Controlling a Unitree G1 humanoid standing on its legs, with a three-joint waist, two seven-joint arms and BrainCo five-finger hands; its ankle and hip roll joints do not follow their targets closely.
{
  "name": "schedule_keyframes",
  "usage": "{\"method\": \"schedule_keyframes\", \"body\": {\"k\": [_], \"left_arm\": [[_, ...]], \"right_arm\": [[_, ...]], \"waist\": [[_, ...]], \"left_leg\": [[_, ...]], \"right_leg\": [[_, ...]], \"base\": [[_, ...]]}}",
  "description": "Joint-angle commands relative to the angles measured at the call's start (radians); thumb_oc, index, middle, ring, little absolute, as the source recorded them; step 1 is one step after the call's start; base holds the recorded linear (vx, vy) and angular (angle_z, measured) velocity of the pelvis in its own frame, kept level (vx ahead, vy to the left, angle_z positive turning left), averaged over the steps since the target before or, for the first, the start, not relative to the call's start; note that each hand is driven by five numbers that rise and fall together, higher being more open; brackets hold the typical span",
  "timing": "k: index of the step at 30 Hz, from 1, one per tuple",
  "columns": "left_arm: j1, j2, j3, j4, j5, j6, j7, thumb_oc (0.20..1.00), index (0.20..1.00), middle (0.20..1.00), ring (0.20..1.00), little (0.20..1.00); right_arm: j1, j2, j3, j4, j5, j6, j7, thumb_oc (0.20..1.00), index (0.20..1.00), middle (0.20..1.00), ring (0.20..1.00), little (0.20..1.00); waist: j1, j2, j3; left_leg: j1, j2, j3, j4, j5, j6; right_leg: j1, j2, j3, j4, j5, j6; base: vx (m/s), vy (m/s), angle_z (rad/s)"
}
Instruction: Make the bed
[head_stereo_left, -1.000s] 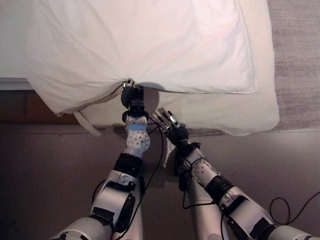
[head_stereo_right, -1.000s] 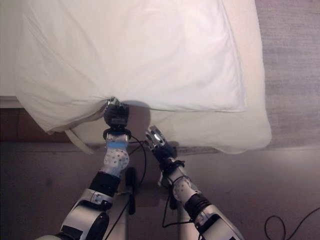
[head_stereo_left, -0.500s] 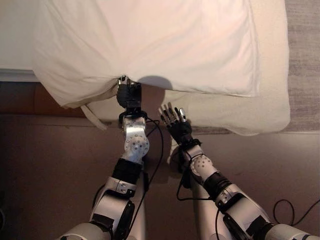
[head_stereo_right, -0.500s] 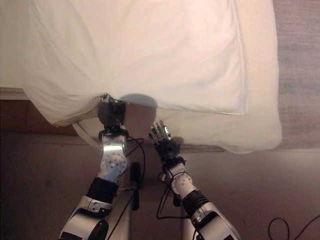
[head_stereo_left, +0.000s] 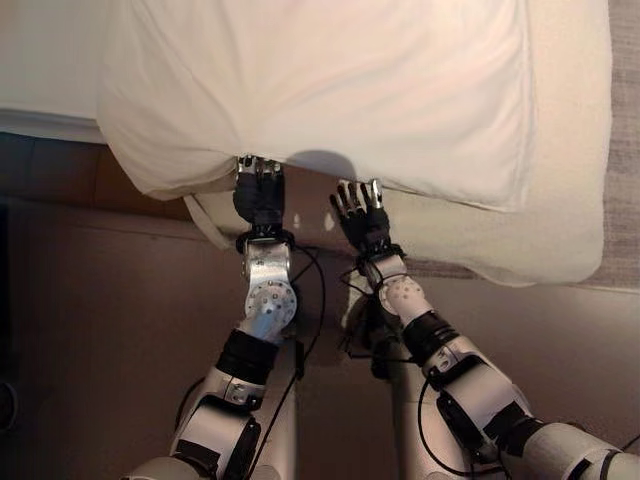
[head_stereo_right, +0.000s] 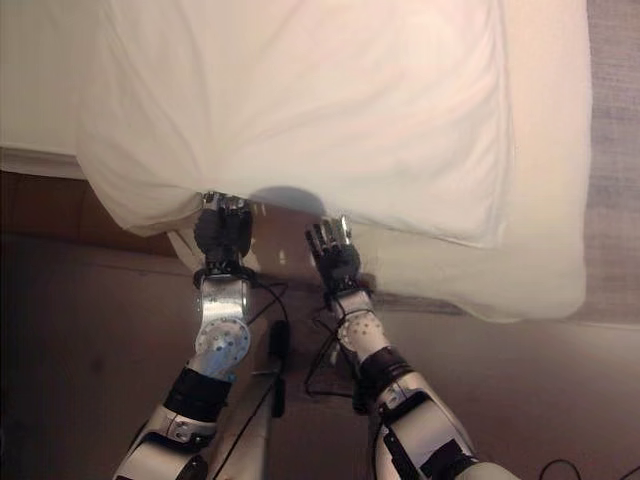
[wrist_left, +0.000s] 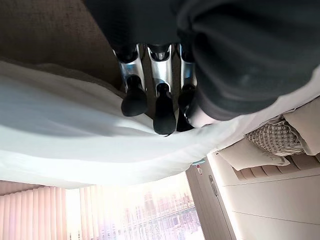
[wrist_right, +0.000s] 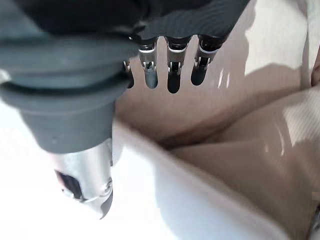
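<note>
White duvet (head_stereo_left: 330, 90) on bed, near edge overhanging toward robot, long axis running left to right. Left hand (head_stereo_left: 258, 192) at near edge, fingers closed, pinching the cloth. Right hand (head_stereo_left: 362, 215) just right of left, fingers straight, holding nothing, just short of edge. Duvet lies directly beyond both hands; left hand nearer. Cream sheet (head_stereo_left: 560, 220) showing underneath at right.

The bed (head_stereo_left: 50, 60) runs across the top of the head views, its pale mattress edge sitting over a dark wooden base. A white duvet (head_stereo_left: 330, 80) lies spread on it, the near edge hanging over the side. Beneath that, a cream blanket (head_stereo_left: 560, 200) also overhangs, drooping toward the grey carpeted floor (head_stereo_left: 100, 330) on the right.
</note>
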Motion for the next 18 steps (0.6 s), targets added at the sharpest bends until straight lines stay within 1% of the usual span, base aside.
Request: {"method": "schedule_keyframes", "body": {"k": [1, 3, 6, 7, 9, 11, 12, 13, 14, 15, 16, 18], "left_arm": [[0.009, 0.037, 0.018, -0.206, 0.114, -0.042, -0.044, 0.200, 0.200, 0.200, 0.200, 0.200], [0.010, 0.041, 0.025, -0.211, 0.120, -0.046, -0.038, 0.200, 0.200, 0.200, 0.200, 0.200], [0.018, 0.047, 0.037, -0.217, 0.127, -0.043, -0.034, 0.200, 0.200, 0.200, 0.200, 0.200], [0.025, 0.047, 0.037, -0.215, 0.128, -0.042, -0.034, 0.200, 0.200, 0.200, 0.200, 0.200], [0.026, 0.044, 0.040, -0.214, 0.127, -0.043, -0.033, 0.200, 0.200, 0.200, 0.200, 0.200], [0.031, 0.040, 0.045, -0.210, 0.133, -0.047, -0.029, 0.200, 0.200, 0.200, 0.200, 0.200], [0.033, 0.038, 0.046, -0.208, 0.134, -0.049, -0.029, 0.200, 0.200, 0.200, 0.200, 0.200], [0.036, 0.038, 0.046, -0.207, 0.134, -0.050, -0.029, 0.200, 0.200, 0.200, 0.200, 0.200], [0.036, 0.038, 0.046, -0.207, 0.134, -0.050, -0.030, 0.200, 0.200, 0.200, 0.200, 0.200], [0.041, 0.040, 0.050, -0.204, 0.137, -0.051, -0.029, 0.200, 0.200, 0.200, 0.200, 0.200], [0.045, 0.039, 0.049, -0.211, 0.139, -0.057, -0.025, 0.200, 0.200, 0.200, 0.200, 0.200], [0.041, 0.042, 0.054, -0.218, 0.150, -0.069, -0.013, 0.200, 0.200, 0.200, 0.200, 0.200]], "right_arm": [[-0.036, 0.014, -0.059, -0.065, 0.042, -0.045, 0.010, 1.000, 1.000, 1.000, 1.000, 1.000], [-0.061, -0.001, -0.078, -0.079, 0.044, -0.061, 0.010, 1.000, 1.000, 1.000, 1.000, 1.000], [-0.059, -0.022, -0.092, -0.128, 0.038, -0.076, 0.017, 1.000, 1.000, 1.000, 1.000, 1.000], [-0.052, -0.026, -0.094, -0.153, 0.034, -0.083, 0.019, 1.000, 1.000, 1.000, 1.000, 1.000], [-0.045, -0.028, -0.096, -0.177, 0.030, -0.087, 0.024, 1.000, 1.000, 1.000, 1.000, 1.000], [-0.014, -0.061, -0.123, -0.254, 0.016, -0.115, 0.060, 1.000, 1.000, 1.000, 1.000, 1.000], [-0.001, -0.064, -0.125, -0.260, 0.013, -0.119, 0.063, 1.000, 1.000, 1.000, 1.000, 1.000], [0.010, -0.076, -0.126, -0.273, 0.003, -0.120, 0.068, 1.000, 1.000, 1.000, 1.000, 1.000], [0.011, -0.076, -0.126, -0.275, 0.003, -0.120, 0.067, 1.000, 1.000, 1.000, 1.000, 1.000], [0.026, -0.090, -0.136, -0.291, 0.001, -0.126, 0.076, 1.000, 1.000, 1.000, 1.000, 1.000], [0.042, -0.107, -0.154, -0.305, -0.002, -0.145, 0.063, 1.000, 1.000, 1.000, 1.000, 1.000], [0.048, -0.126, -0.177, -0.297, -0.002, -0.162, 0.053, 1.000, 1.000, 1.000, 1.000, 1.000]], "waist": [[0.036, 0.042, -0.041], [0.038, 0.044, -0.043], [0.038, 0.045, -0.040], [0.036, 0.045, -0.039], [0.033, 0.044, -0.040], [0.023, 0.041, -0.041], [0.020, 0.041, -0.045], [0.017, 0.039, -0.045], [0.017, 0.040, -0.047], [0.012, 0.039, -0.045], [0.008, 0.039, -0.047], [0.004, 0.040, -0.047]], "left_leg": [[-0.026, -0.057, 0.022, -0.007, -0.016, 0.047], [-0.025, -0.060, 0.019, -0.006, -0.024, 0.049], [-0.028, -0.060, 0.021, -0.007, -0.018, 0.051], [-0.023, -0.061, 0.023, -0.005, -0.027, 0.052], [-0.028, -0.062, 0.023, -0.007, -0.019, 0.053], [-0.028, -0.060, 0.024, 0.001, -0.028, 0.051], [-0.034, -0.061, 0.023, 0.000, -0.021, 0.053], [-0.029, -0.061, 0.024, 0.002, -0.030, 0.055], [-0.034, -0.062, 0.024, 0.000, -0.023, 0.055], [-0.030, -0.062, 0.023, 0.003, -0.031, 0.057], [-0.036, -0.062, 0.025, 0.000, -0.025, 0.060], [-0.036, -0.063, 0.024, -0.006, -0.022, 0.058]], "right_leg": [[0.052, -0.009, 0.024, -0.087, 0.022, 0.105], [0.051, -0.010, 0.026, -0.083, 0.017, 0.107], [0.043, -0.013, 0.024, -0.077, 0.022, 0.108], [0.048, -0.012, 0.026, -0.074, 0.014, 0.110], [0.043, -0.012, 0.026, -0.076, 0.022, 0.110], [0.042, -0.014, 0.025, -0.070, 0.012, 0.111], [0.035, -0.014, 0.025, -0.070, 0.018, 0.110], [0.038, -0.014, 0.026, -0.065, 0.010, 0.111], [0.033, -0.014, 0.025, -0.067, 0.016, 0.110], [0.035, -0.012, 0.030, -0.064, 0.010, 0.111], [0.028, -0.012, 0.033, -0.065, 0.015, 0.112], [0.026, -0.012, 0.035, -0.068, 0.017, 0.113]], "base": [[0.00, 0.000, 0.00], [0.00, 0.000, 0.00], [0.00, 0.000, 0.00], [0.00, 0.000, 0.00], [0.00, 0.000, 0.00], [0.02, 0.000, 0.00], [0.03, 0.004, 0.03], [0.00, 0.000, 0.00], [0.00, 0.000, 0.00], [0.00, 0.000, 0.00], [0.00, 0.000, 0.00], [0.00, 0.000, 0.00]]}}
